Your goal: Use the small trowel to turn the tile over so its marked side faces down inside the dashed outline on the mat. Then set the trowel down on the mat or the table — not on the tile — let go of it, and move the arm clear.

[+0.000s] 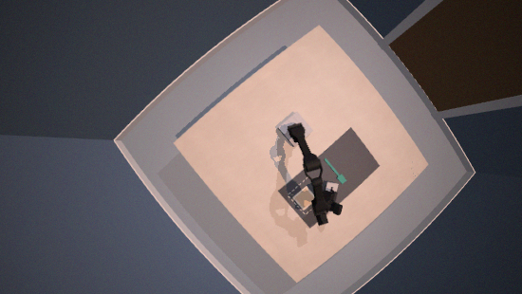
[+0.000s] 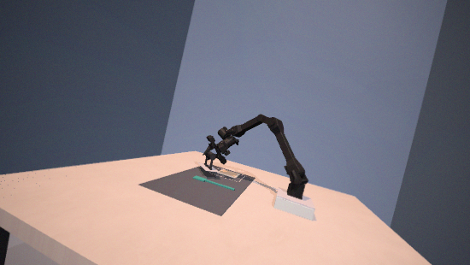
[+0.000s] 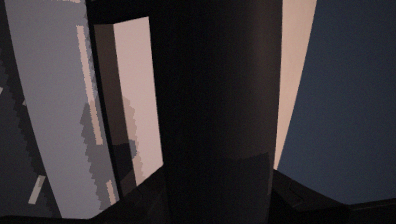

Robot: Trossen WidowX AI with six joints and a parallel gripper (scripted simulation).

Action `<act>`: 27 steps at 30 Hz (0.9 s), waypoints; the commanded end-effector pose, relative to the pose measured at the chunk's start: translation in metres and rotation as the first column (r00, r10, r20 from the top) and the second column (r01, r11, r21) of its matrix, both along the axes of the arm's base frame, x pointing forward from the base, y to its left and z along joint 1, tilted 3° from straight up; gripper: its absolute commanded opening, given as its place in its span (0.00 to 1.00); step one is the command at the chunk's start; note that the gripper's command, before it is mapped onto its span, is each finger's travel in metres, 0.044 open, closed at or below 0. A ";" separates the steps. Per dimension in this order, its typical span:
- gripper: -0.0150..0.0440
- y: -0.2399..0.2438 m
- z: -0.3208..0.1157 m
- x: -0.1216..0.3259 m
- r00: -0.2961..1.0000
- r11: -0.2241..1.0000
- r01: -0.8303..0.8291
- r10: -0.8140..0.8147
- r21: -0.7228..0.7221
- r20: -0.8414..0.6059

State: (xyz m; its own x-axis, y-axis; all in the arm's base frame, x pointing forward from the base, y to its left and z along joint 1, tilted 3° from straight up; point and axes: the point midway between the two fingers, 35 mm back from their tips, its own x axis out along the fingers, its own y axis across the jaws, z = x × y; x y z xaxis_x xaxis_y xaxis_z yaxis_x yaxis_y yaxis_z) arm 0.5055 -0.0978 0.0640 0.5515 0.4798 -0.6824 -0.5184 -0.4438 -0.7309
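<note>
My gripper [image 1: 330,195] [image 2: 208,162] is shut on the small trowel, low over the mat beside the tile. The trowel's pale blade [image 1: 332,185] reaches over the mat on the side of the tile towards the green tool. In the wrist view, its dark handle [image 3: 220,100] fills the middle. The tan tile [image 1: 302,199] [image 2: 229,173] lies within the dashed outline [image 1: 299,208], partly under the arm's shadow. I cannot tell which side of the tile is marked. The contact between blade and mat is hidden.
A green long-handled tool [image 1: 334,170] [image 2: 219,185] lies on the dark mat [image 1: 353,147] [image 2: 201,198] near the blade. The arm's pale base [image 1: 304,124] [image 2: 295,207] stands on the table [image 1: 247,142] [image 2: 128,222]. The arm reaches over the mat's edge.
</note>
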 end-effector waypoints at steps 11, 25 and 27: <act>0.25 0.105 0.008 -0.009 0.971 0.971 -0.237 0.237 0.000 0.031; 0.25 0.206 0.002 -0.043 0.886 0.886 -0.463 0.463 0.003 0.031; 0.25 0.219 0.001 -0.050 0.870 0.870 -0.493 0.493 0.004 0.032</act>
